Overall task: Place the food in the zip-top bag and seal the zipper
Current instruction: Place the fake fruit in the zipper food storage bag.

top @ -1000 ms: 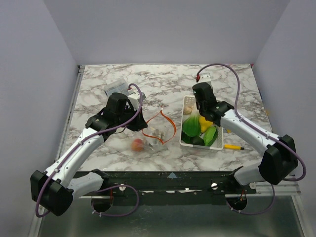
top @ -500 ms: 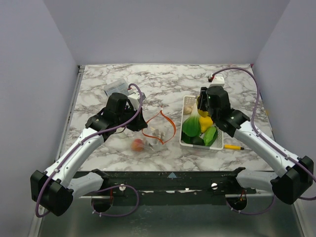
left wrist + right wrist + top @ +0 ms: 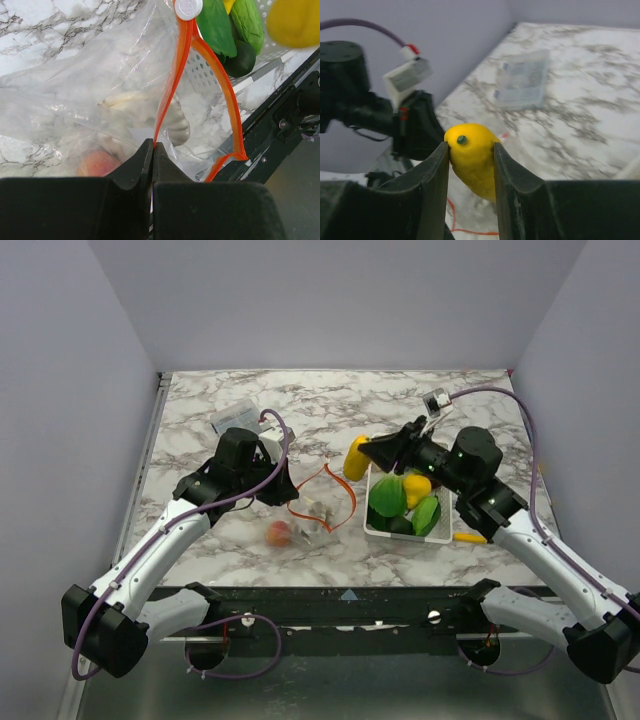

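The clear zip-top bag [image 3: 310, 515] lies at mid-table with its orange-red zipper [image 3: 345, 495] gaping open. A red-orange fruit [image 3: 279, 533] and a white mushroom [image 3: 175, 125] sit inside it. My left gripper [image 3: 278, 490] is shut on the zipper strip [image 3: 167, 95] at the bag's mouth and holds it up. My right gripper [image 3: 368, 453] is shut on a yellow lemon-like piece [image 3: 471, 157] and holds it in the air just left of the white basket [image 3: 381, 445], above the bag's right side. Green vegetables [image 3: 386, 496] and another yellow piece [image 3: 416, 487] lie in the basket.
A flat grey-clear packet [image 3: 233, 416] lies at the back left. A thin yellow stick [image 3: 468, 537] lies right of the basket. The table's dark front edge [image 3: 350, 595] runs just below the bag.
My right gripper has lifted the yellow piece out of the basket and swung it left, towards the bag's mouth. The left gripper and the bag have stayed still.
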